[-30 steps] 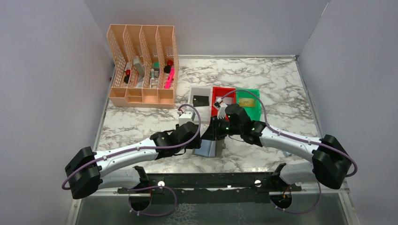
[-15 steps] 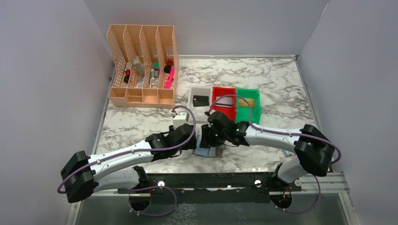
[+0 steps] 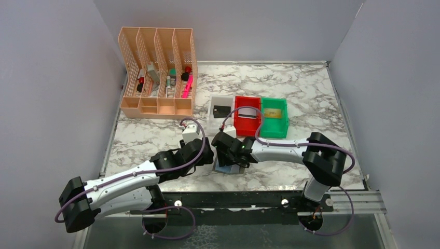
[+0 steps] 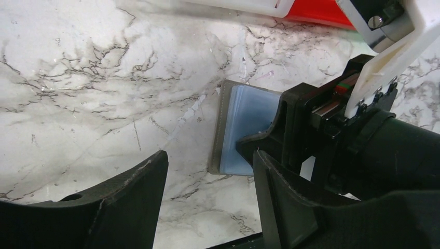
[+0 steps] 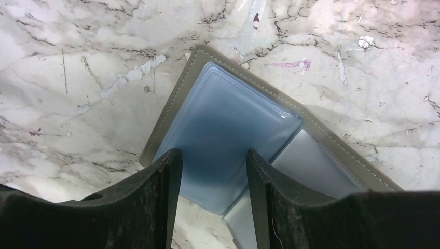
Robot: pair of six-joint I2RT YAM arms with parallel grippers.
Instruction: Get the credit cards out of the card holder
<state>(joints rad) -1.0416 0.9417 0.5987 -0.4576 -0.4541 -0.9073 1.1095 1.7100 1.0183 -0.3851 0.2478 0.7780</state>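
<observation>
The card holder (image 5: 228, 122) lies open on the marble, its light-blue pockets up and no card showing in them; it is also seen in the left wrist view (image 4: 239, 127) and from above (image 3: 228, 167). My right gripper (image 5: 214, 155) stands open just over its near pocket, nothing between the fingers. To the left, my left gripper (image 4: 210, 161) is open over bare marble beside the holder. A black card (image 3: 221, 110) lies in the white bin, a silvery-white card (image 3: 250, 115) in the red bin, and a gold card (image 3: 272, 112) in the green bin.
The white bin (image 3: 214, 120), red bin (image 3: 239, 124) and green bin (image 3: 275, 130) stand side by side behind the holder. An orange mesh organizer (image 3: 158, 106) with pens stands at the back left. The right arm (image 3: 275, 149) crosses in front of the bins.
My right gripper has come down to the card holder, its jaws widening. The left arm has drawn back toward the left.
</observation>
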